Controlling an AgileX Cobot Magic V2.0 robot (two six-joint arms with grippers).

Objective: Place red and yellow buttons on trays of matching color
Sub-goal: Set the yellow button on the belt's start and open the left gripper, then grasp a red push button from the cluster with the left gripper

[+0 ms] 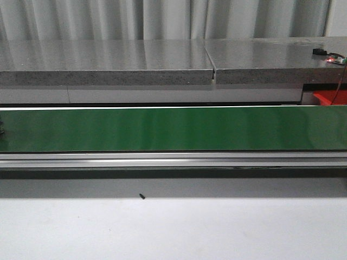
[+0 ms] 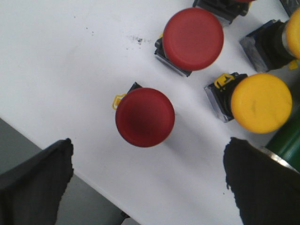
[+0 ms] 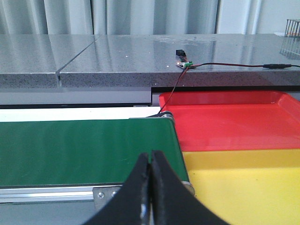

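Looking forward over the counter (image 1: 173, 227), the front view shows only a long green belt (image 1: 173, 129) running across, a grey stone ledge (image 1: 108, 62) behind it, and a sliver of the red tray (image 1: 329, 98) at the far right. No button and no arm appears in this view, so it says nothing about reach.

Down through the left wrist view, the buttons are plain. A red button (image 2: 145, 117) stands cap-up on the white surface, lying between the two dark fingers (image 2: 33, 187) and slightly ahead of their tips. The left gripper (image 2: 147, 176) has its jaws spread wide, nothing in them, with room on both sides of the cap. A second red button (image 2: 192, 39) lies farther out, and a yellow button (image 2: 260, 102) sits just beside the far-side finger, close enough to be nudged in a careless closing. The caps are round, so no long axis matters; my judgement is that a straight descent onto the nearer red one is what the move turns on.

From the right wrist view, the right gripper (image 3: 151, 180) has its jaws pressed together and empty, hovering over the belt's end. The red tray (image 3: 234, 124) and the yellow tray (image 3: 243, 187) lie side by side just past the belt, red farther off. The left arm is clearly the one placed for the pick.
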